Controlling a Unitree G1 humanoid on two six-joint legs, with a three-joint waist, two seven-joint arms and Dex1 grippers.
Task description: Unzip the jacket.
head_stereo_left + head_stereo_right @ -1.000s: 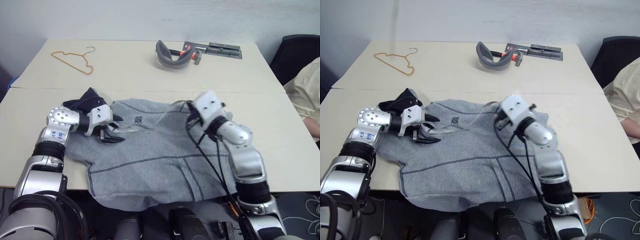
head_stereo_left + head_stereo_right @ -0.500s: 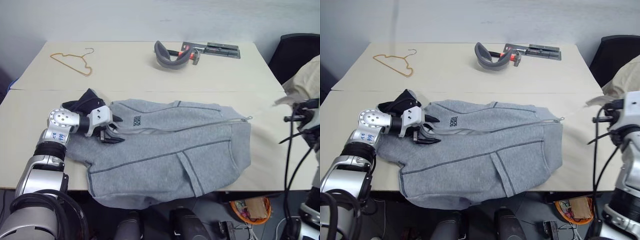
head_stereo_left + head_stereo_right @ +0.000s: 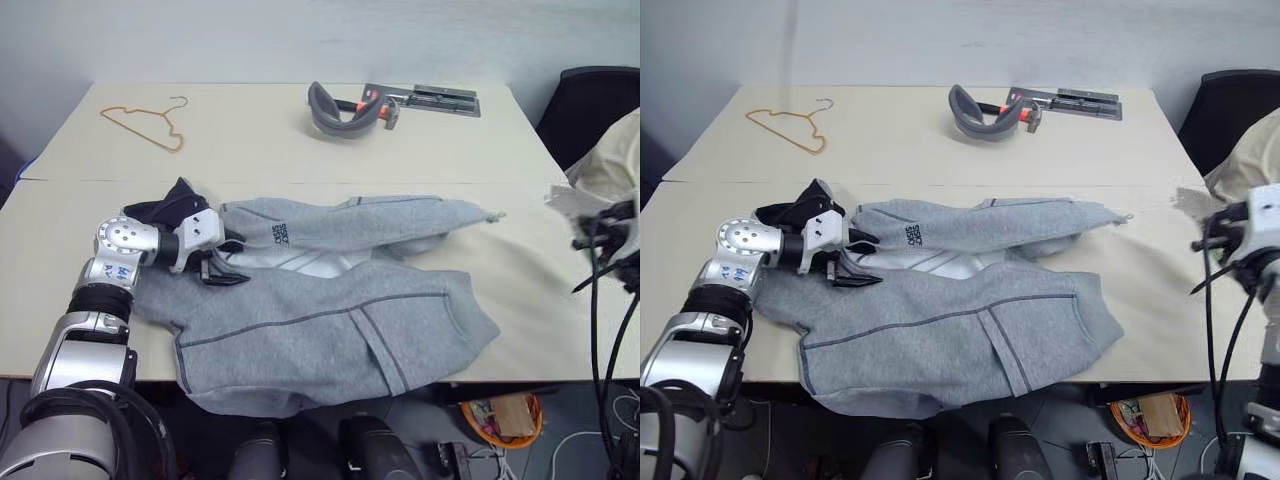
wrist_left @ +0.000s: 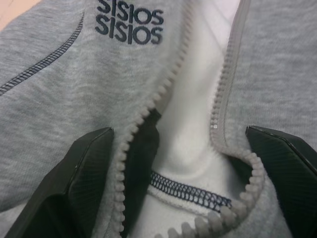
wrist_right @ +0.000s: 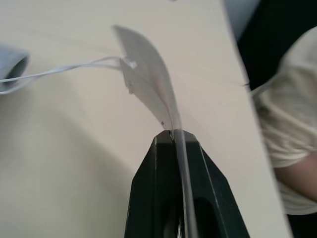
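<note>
A pale bench (image 3: 300, 140) stands against a white wall. The grey jacket (image 3: 330, 320), unzipped, lies along its near edge. Left fingers (image 4: 94, 163) spread wide straddling the collar; right fingers (image 5: 168, 148) pinch its white tag (image 5: 146, 84) at right.
</note>
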